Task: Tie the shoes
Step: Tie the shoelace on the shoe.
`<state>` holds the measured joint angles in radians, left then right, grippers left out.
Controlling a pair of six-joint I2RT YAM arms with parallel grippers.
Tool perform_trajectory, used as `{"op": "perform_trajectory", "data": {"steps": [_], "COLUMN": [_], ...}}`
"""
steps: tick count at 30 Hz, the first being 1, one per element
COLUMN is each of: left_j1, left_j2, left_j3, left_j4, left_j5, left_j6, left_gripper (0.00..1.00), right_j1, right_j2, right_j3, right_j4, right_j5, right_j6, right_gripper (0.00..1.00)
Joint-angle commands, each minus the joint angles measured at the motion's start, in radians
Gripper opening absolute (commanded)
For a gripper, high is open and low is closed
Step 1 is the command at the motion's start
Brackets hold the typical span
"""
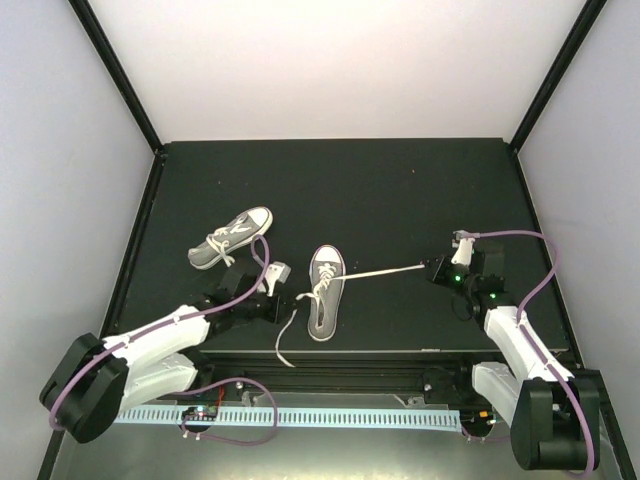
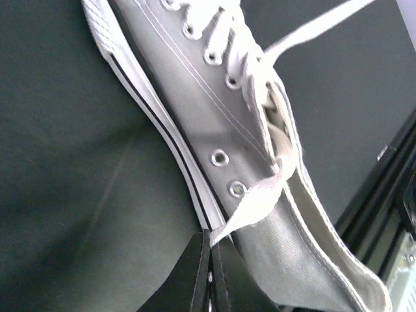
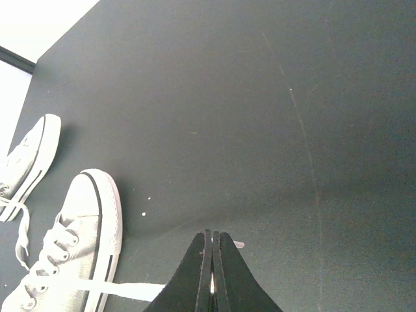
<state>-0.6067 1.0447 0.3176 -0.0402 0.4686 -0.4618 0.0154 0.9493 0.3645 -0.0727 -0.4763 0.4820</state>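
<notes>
Top external view: grey canvas sneaker (image 1: 325, 292) lies toe-far between the arms; right gripper (image 3: 212, 242) clamps its white lace (image 1: 380, 271) stretched rightward, left gripper (image 2: 210, 246) clamps the other lace end (image 2: 250, 207).

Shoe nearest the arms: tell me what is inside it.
The opening of the shoe shows only pale lining, with nothing visibly tucked in. The toe end is covered by the laces and grey canvas, so whatever lies there cannot be seen.
</notes>
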Motion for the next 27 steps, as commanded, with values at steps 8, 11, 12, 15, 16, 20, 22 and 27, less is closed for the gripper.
{"op": "perform_trajectory", "data": {"steps": [8, 11, 12, 15, 16, 20, 22, 27], "left_j1": [0.040, 0.041, 0.039, 0.040, 0.040, 0.040, 0.038, 0.037], "left_j2": [0.003, 0.036, 0.051, 0.089, 0.100, 0.137, 0.154, 0.202], "left_j3": [0.069, 0.084, 0.087, 0.092, 0.094, 0.096, 0.094, 0.095], "left_j4": [-0.002, -0.013, -0.010, 0.012, 0.020, 0.056, 0.069, 0.073], "left_j5": [0.065, 0.068, 0.070, 0.083, 0.091, 0.145, 0.169, 0.177], "left_j6": [0.129, 0.163, 0.168, 0.172, 0.175, 0.181, 0.182, 0.186], "left_gripper": [0.68, 0.70, 0.70, 0.68, 0.65, 0.56, 0.56, 0.50], "right_j1": [-0.007, -0.008, -0.007, -0.007, -0.006, -0.006, -0.007, -0.006], "right_j2": [-0.021, -0.017, -0.016, -0.015, -0.015, -0.010, -0.005, 0.007], "right_j3": [0.017, 0.012, 0.010, 0.007, 0.007, 0.009, 0.011, 0.013], "right_j4": [0.003, 0.014, 0.016, 0.019, 0.019, 0.013, 0.015, 0.025], "right_j5": [-0.024, -0.031, -0.033, -0.036, -0.036, -0.036, -0.038, -0.045], "right_j6": [-0.013, -0.006, -0.005, -0.004, -0.004, -0.009, -0.009, -0.005], "right_gripper": [0.02, 0.02, 0.02, 0.02, 0.02, 0.02, 0.02, 0.02]}}
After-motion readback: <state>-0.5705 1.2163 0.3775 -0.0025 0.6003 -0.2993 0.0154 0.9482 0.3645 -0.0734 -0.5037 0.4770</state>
